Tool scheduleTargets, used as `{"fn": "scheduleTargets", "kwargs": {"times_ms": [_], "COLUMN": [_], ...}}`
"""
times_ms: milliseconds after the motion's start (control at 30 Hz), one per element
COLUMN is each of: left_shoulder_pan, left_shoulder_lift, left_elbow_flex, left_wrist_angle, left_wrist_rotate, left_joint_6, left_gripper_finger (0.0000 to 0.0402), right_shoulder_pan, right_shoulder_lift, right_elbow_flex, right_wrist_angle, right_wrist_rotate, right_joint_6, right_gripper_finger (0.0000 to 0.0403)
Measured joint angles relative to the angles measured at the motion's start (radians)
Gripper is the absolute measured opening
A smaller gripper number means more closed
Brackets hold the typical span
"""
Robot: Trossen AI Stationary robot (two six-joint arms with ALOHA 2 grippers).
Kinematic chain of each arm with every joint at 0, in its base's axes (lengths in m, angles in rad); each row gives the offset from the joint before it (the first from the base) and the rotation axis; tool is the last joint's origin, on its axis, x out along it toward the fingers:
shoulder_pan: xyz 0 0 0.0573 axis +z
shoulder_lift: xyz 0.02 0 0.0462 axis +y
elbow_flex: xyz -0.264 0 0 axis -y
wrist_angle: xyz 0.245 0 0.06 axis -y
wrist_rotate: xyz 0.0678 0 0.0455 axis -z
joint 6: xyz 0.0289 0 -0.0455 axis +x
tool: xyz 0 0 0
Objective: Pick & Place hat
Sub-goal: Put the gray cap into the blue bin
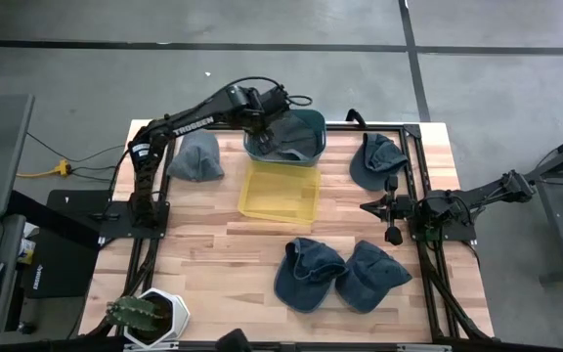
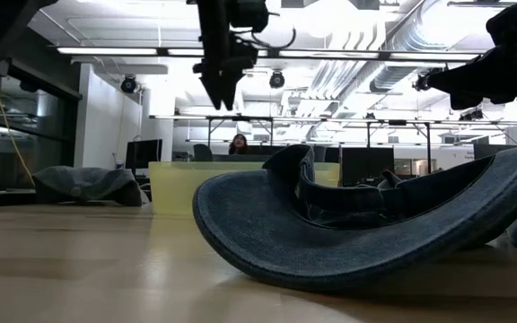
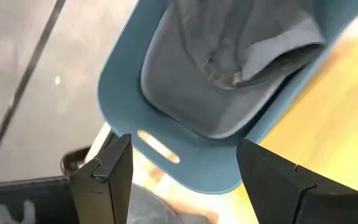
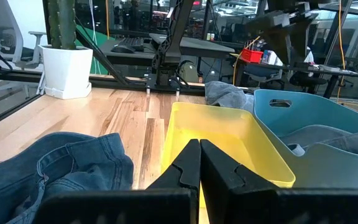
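My left gripper (image 3: 185, 180) hangs open above the blue bin (image 3: 129, 106) at the table's far middle and touches nothing; it also shows in the high view (image 1: 265, 125) and the low view (image 2: 221, 90). A grey hat (image 3: 229, 68) lies crumpled inside that bin (image 1: 286, 137). A second grey hat (image 1: 196, 156) lies on the table left of the bin. Three denim hats rest on the wood: one far right (image 1: 374, 161) and two near the front edge (image 1: 309, 272) (image 1: 369, 274). My right gripper (image 4: 199, 165) waits shut at the table's right (image 1: 368, 206), pointing toward the yellow bin (image 4: 222, 143).
The yellow bin (image 1: 280, 191) stands just in front of the blue one, with nothing in it. A potted cactus (image 1: 145, 315) sits at the near left corner. Black frame rails (image 1: 413, 147) run along the table's sides. Bare wood (image 1: 213, 254) lies left of the front hats.
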Motion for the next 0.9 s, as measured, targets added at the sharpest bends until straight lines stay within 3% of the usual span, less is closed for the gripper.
{"fn": "scheduleTargets", "kwargs": {"times_ms": [433, 900], "left_shoulder_pan": [0.077, 0.168], "left_shoulder_lift": [-0.048, -0.055], "left_elbow_flex": [0.001, -0.001], "left_wrist_angle": [-0.035, -0.018], "left_wrist_rotate": [0.030, 0.137], "left_joint_6": [-0.071, -0.102], "left_gripper_finger": [0.0227, 0.0227], "right_shoulder_pan": [0.000, 0.000], "right_shoulder_lift": [0.000, 0.000], "right_elbow_flex": [0.000, 0.000], "right_wrist_angle": [0.000, 0.000], "right_wrist_rotate": [0.000, 0.000], "right_joint_6": [0.000, 0.000], "right_gripper_finger": [0.0001, 0.0001]}}
